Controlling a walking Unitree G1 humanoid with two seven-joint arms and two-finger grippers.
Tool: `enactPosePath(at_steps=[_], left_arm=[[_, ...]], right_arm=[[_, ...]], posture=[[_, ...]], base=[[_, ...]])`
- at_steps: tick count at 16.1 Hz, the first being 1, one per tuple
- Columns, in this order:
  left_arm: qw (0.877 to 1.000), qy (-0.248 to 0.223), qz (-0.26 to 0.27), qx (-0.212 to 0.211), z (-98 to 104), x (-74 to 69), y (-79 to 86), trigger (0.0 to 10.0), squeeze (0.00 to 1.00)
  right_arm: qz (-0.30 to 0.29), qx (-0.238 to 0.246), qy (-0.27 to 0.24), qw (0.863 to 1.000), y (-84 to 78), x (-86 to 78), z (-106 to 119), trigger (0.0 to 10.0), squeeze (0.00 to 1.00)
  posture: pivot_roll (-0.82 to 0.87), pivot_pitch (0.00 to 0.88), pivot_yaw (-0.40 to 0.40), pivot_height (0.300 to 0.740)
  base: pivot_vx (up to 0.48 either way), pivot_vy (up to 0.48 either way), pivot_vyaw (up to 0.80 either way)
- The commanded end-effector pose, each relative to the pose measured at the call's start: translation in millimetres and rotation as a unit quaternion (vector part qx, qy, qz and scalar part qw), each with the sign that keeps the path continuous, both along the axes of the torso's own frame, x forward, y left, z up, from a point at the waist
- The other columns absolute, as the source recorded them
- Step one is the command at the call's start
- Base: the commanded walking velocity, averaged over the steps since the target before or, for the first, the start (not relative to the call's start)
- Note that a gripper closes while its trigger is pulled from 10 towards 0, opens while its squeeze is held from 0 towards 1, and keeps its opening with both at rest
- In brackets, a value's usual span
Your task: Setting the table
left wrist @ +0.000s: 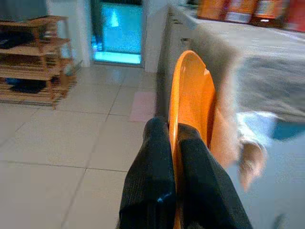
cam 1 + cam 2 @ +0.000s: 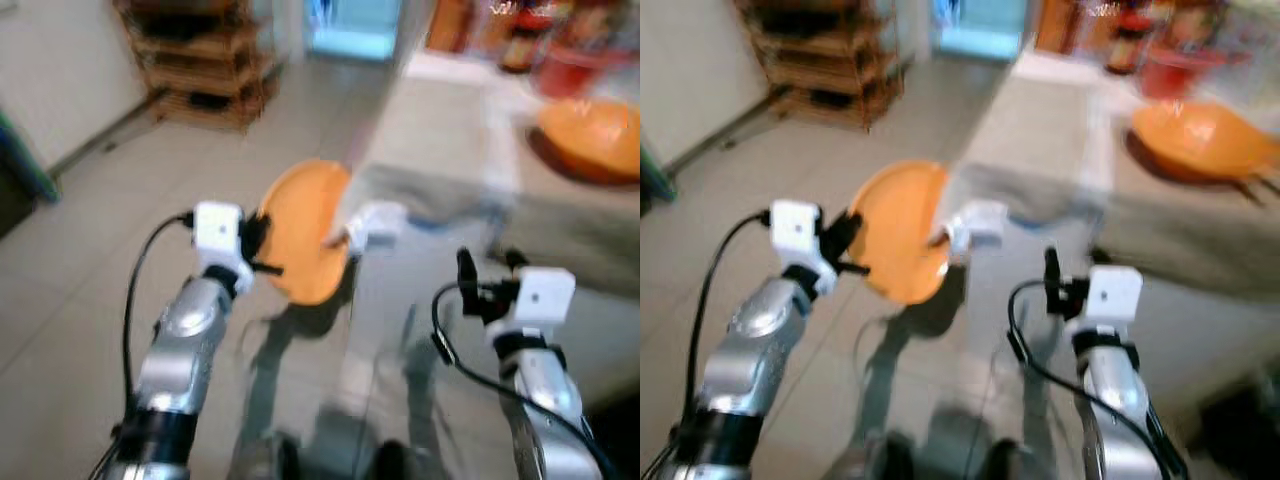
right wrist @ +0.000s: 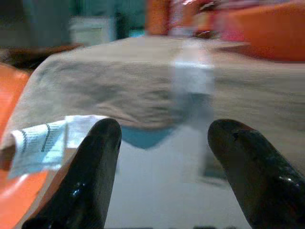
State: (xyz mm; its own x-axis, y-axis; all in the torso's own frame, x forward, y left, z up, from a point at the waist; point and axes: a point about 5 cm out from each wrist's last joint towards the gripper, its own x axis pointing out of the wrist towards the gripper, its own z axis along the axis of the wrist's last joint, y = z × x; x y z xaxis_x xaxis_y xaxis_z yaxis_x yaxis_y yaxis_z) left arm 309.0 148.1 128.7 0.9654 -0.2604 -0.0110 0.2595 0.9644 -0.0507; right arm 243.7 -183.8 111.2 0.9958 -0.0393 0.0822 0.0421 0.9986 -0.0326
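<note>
An orange plate (image 2: pixel 305 230) stands on edge above the floor, just off the table's near corner. My left gripper (image 2: pixel 258 242) is shut on its rim; the left wrist view has both black fingers (image 1: pixel 152 171) pinching the plate (image 1: pixel 193 95). A white printed label on the tablecloth's hanging edge is by the plate's far edge. My right gripper (image 2: pixel 490 265) hangs open to the right, before the table (image 2: pixel 450 130) with its beige cloth. Nothing is between its fingers (image 3: pixel 97 162). An orange bowl (image 2: pixel 590 135) rests on the table at the right.
A wooden shelf unit (image 2: pixel 200 60) stands against the wall at the back left. Red and orange containers (image 2: pixel 560 40) crowd the far end of the table. Pale floor tiles (image 2: pixel 90 260) stretch to the left. The picture is blurred.
</note>
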Motion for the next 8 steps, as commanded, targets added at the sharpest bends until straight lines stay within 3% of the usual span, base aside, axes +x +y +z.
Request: enactPosePath(at_steps=[1, 6, 8], left_arm=[[0.999, -0.031, -0.010, -0.001, 13.5, 3.3, -5.0, 0.0, 0.00], [0.999, -0.036, -0.013, 0.006, 19.5, 11.6, -5.9, 0.0, 0.00], [0.999, -0.040, -0.015, 0.006, 21.0, 13.4, -5.1, 0.0, 0.00]], right_arm=[[-0.008, 0.007, 0.005, 1.000, -4.5, -2.7, -2.8, 10.0, 0.00], [-0.007, 0.005, 0.007, 1.000, -3.5, -3.3, -4.0, 10.0, 0.00], [-0.007, 0.006, 0.009, 1.000, -3.4, -3.6, -4.6, 10.0, 0.00]], posture=[[-0.07, 0.023, 0.025, 0.740], [-0.07, 0.016, 0.026, 0.740], [-0.07, 0.015, 0.027, 0.740]], base=[[0.000, 0.000, 0.00], [0.000, 0.000, 0.00], [0.000, -0.416, 0.00]])
